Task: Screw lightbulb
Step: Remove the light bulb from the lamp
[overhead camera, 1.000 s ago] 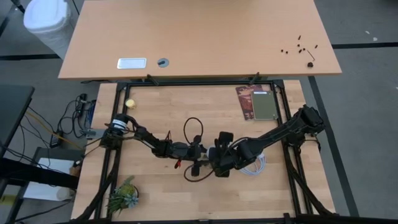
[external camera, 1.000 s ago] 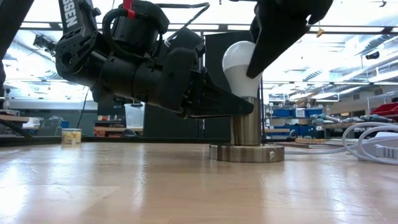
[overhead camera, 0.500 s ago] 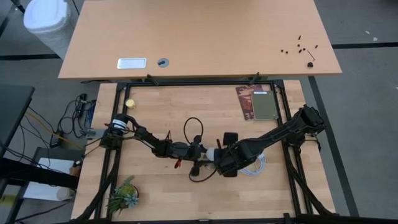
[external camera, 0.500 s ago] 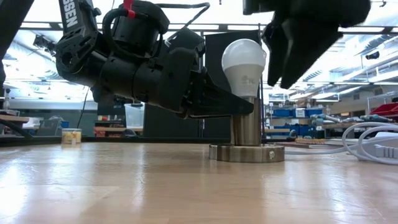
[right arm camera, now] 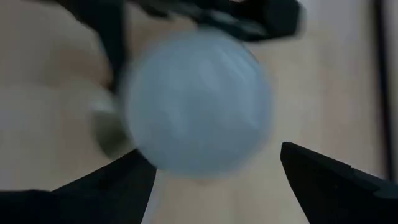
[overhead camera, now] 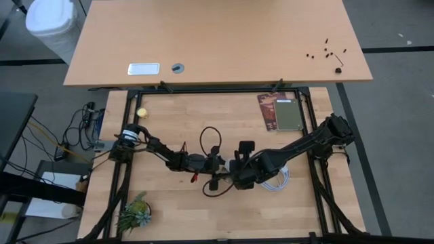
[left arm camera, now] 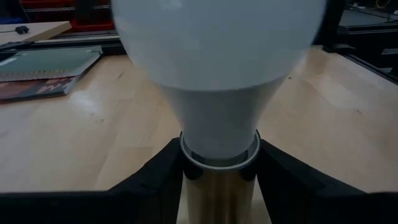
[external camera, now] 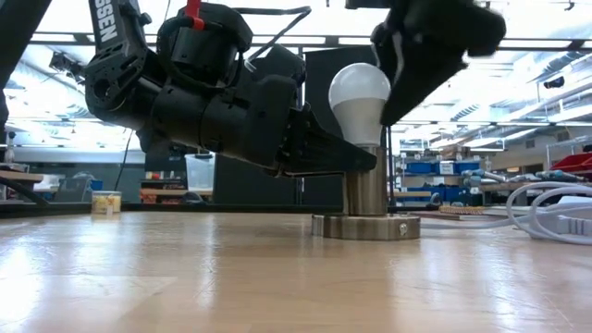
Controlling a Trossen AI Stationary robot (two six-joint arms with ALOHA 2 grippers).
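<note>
The rounded white lightbulb (external camera: pixel 361 100) stands upright in the silvery metal socket (external camera: pixel 366 211) on the wooden worktop (external camera: pixel 185 277). Left hand (external camera: pixel 356 161) grasps the socket at nine o'clock; right hand (right arm camera: pixel 211 171), released, straddles the bulb.

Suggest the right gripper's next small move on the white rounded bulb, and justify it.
Probably lower and close the right gripper on the white rounded lightbulb: its fingers sit open either side of the dome, not gripping. The left gripper clamps the brushed-metal socket post, so another twist looks possible.
</note>
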